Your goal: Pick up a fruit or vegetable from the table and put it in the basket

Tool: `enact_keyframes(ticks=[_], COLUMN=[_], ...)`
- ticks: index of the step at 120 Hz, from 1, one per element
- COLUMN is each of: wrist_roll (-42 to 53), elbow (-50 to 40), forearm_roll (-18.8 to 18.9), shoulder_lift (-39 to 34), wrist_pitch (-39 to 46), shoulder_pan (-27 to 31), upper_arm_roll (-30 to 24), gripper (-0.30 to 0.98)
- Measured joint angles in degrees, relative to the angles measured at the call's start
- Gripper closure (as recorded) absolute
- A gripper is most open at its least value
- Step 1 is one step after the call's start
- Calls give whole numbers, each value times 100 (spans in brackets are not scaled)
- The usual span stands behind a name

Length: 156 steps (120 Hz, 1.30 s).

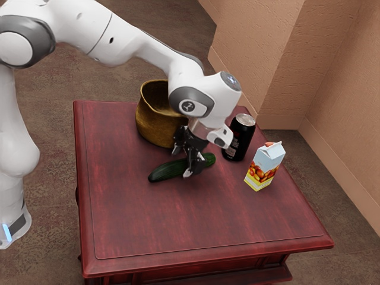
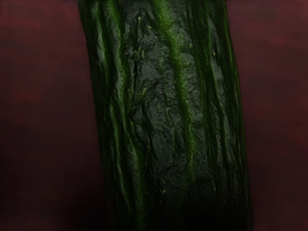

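The black gripper [image 1: 182, 164] is low over the table in the exterior view, open, with its fingers on either side of the dark green cucumber [image 1: 165, 171]. The cucumber lies on the table, its middle partly hidden by the near finger. The wrist view has the cucumber [image 2: 166, 106] directly beneath my hand, running lengthwise between two strips of red tabletop. Behind the gripper stands the brown-gold basket [image 1: 159, 126], upright, its rim partly covered by the arm.
A black can [image 1: 239, 139] stands close to the hand, toward the exterior view's right. Beyond it is a juice carton [image 1: 265, 167] with fruit printed on it. The red wooden table [image 1: 196, 222] extends in front of the cucumber.
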Motion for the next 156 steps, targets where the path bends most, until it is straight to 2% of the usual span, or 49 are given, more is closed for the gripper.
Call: enact_keyframes(ticks=[24, 48, 56, 122, 156], wrist_roll=[-17, -28, -35, -65, -36], elbow=[0, 0, 1, 227, 1551], forearm_roll=[2, 30, 63, 197, 133], shoulder_lift=[-45, -98, -106, -113, 24], wrist_pitch=[20, 63, 71, 5, -675], shoulder_pan=[39, -20, -30, -63, -70], upper_arm_roll=[-4, -2, -5, -77, -166], gripper=[12, 38, 42, 46, 47])
